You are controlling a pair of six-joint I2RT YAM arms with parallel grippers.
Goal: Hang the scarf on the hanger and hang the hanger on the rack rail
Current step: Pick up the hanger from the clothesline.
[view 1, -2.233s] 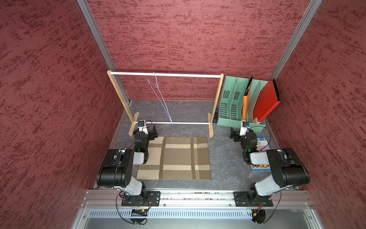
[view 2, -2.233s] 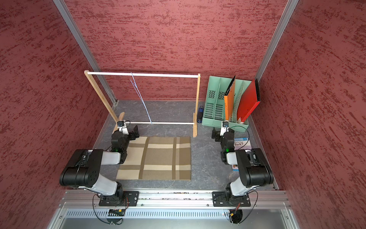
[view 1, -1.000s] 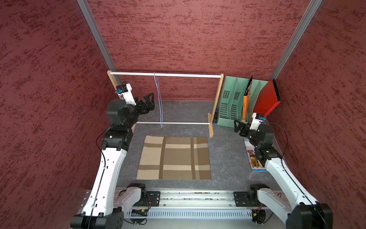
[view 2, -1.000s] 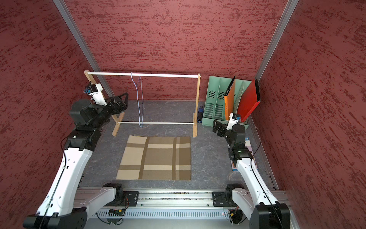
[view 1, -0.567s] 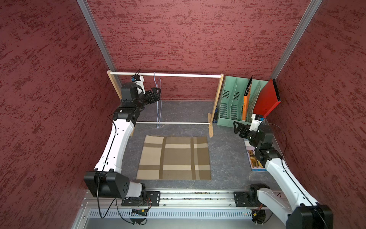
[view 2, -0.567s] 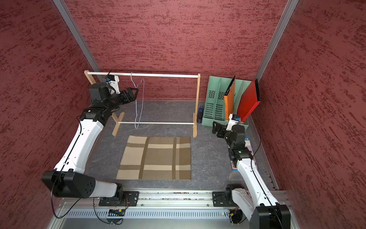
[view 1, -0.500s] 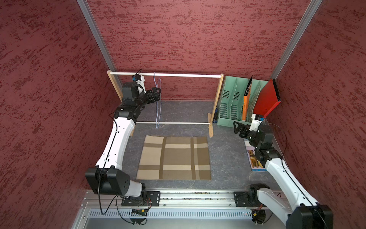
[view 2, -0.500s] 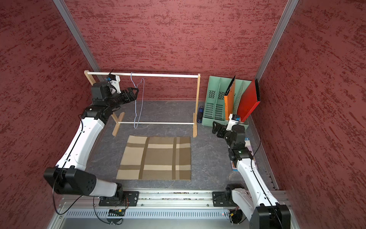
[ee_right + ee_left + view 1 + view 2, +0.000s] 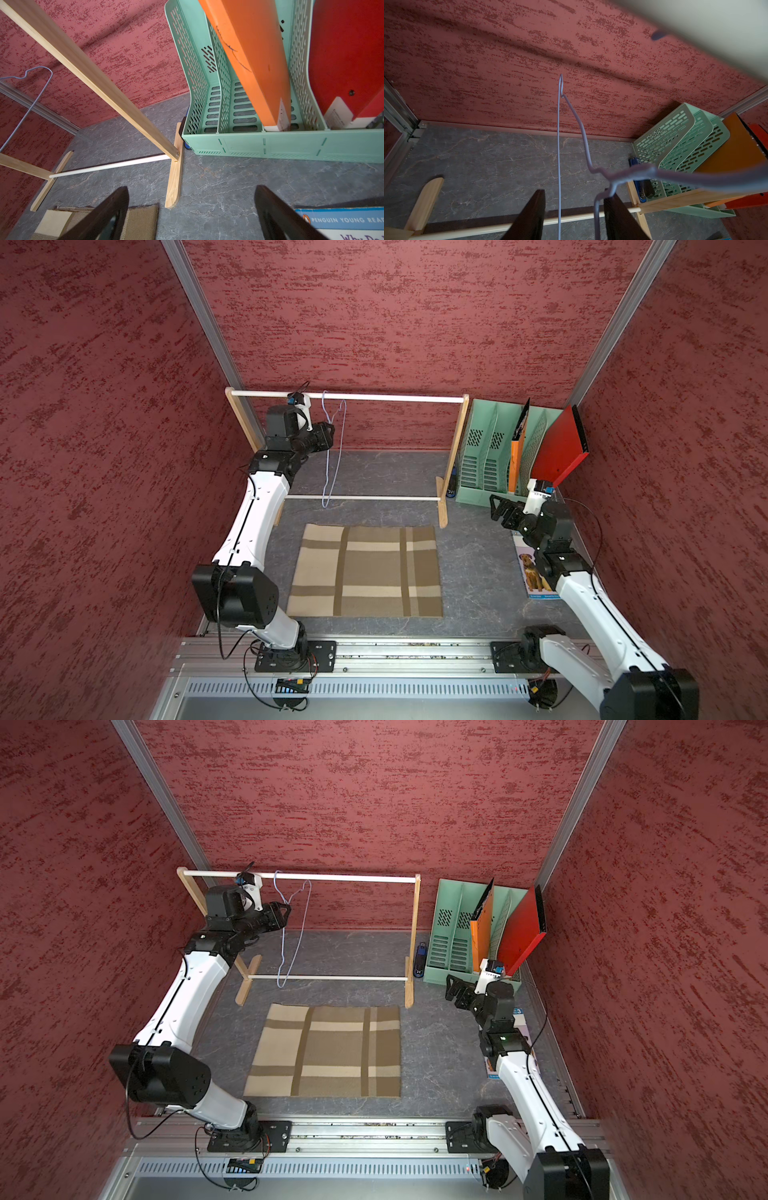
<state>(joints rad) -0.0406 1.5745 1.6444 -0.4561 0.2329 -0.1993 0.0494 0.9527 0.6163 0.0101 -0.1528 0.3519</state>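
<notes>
The scarf [image 9: 365, 572] [image 9: 328, 1052], tan with cream and brown plaid stripes, lies flat on the grey floor in front of the rack; one corner [image 9: 141, 220] shows in the right wrist view. The hanger [image 9: 340, 435] [image 9: 305, 911] [image 9: 31, 103], thin pale blue wire, hangs by its hook from the rack's top rod. My left gripper [image 9: 330, 435] [image 9: 286, 913] [image 9: 574, 192] is raised at the hanger, its jaws partly closed around one wire, which touches a finger [image 9: 614, 207]. My right gripper [image 9: 496, 506] [image 9: 451, 984] [image 9: 192, 189] hovers wide open and empty.
A wooden rack with white rods [image 9: 395, 398] stands behind the scarf. A green file organiser [image 9: 486, 456] with orange and red folders is at the back right, a blue object [image 9: 419, 959] beside it. A children's book [image 9: 532, 572] lies under the right arm.
My left arm rose from the floor to the hanger under the top rod, and its jaws have narrowed around the wire. The right arm lifted earlier and now holds still.
</notes>
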